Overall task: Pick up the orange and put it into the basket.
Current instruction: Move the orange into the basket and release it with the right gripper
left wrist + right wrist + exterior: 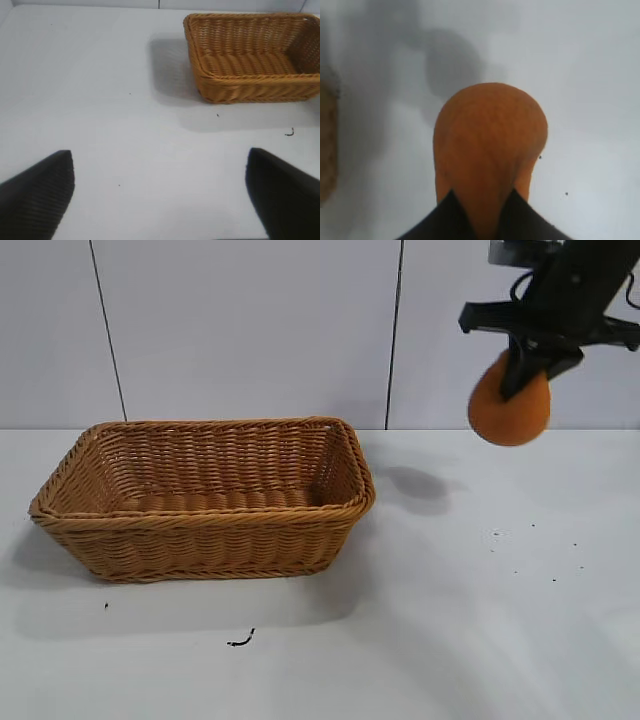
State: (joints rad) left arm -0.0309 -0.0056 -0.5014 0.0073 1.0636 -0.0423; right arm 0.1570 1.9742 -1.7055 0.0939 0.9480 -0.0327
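I have the right gripper (527,375) clamped on the orange (510,412), its dark fingers (451,217) pinching the narrow knobby end while the round body hangs free below. In the exterior view the fruit sits at the upper right of the frame, lifted well clear of the table (480,620), with its shadow lying on the white surface to the lower left of it, just past the basket's right end. My right wrist camera shows the orange (490,145) filling the middle of the frame, bare table all around it, and a sliver of wicker at the far left edge.

The basket (330,525) stands at centre left in the exterior view, open side up, well apart from the held fruit. Its braided rim flares outward; between its right rim and the orange I see open table only.

My left gripper (160,192) hangs over bare table with its jaws spread wide, one finger in each lower corner of the left wrist view; the basket (235,92) is in that frame's upper right.

Count: one orange, one basket, two grippers. A small dark squiggle (240,640) lies on the table in front of the basket, at lower centre, and a few dark specks at right.
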